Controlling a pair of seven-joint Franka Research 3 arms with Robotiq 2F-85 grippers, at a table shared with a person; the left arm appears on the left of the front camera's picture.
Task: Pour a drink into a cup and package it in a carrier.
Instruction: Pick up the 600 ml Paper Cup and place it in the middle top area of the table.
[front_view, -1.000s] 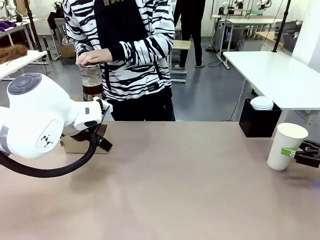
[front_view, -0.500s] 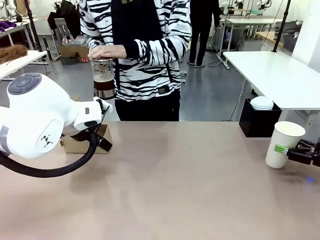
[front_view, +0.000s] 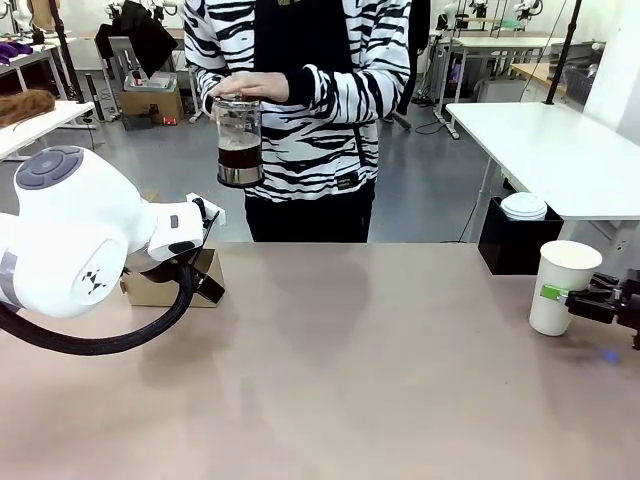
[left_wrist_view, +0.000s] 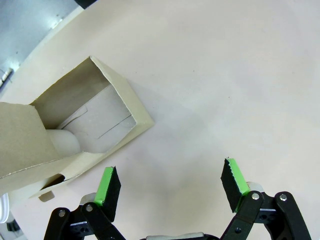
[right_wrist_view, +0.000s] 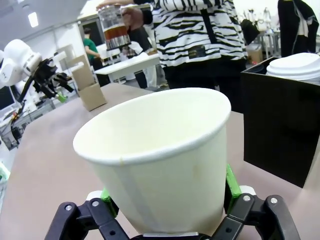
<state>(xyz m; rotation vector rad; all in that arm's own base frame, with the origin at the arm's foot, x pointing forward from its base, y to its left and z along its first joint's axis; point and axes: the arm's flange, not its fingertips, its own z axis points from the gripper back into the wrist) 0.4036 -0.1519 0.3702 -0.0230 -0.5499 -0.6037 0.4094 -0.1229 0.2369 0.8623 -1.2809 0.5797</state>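
I see my right gripper (right_wrist_view: 167, 200) clamping the cup (right_wrist_view: 155, 150), now slid inward; left gripper (left_wrist_view: 170, 186) stays apart; the person (front_view: 310, 100) has carried the drink (front_view: 239, 157) rightward.

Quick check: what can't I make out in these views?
Carrier: front view, left arm hides most; left wrist view, frame edge cuts it.
Right gripper: whether its pads press the cup; the cup's wall covers them in the right wrist view.
Jug lid: the person's hand covers it.
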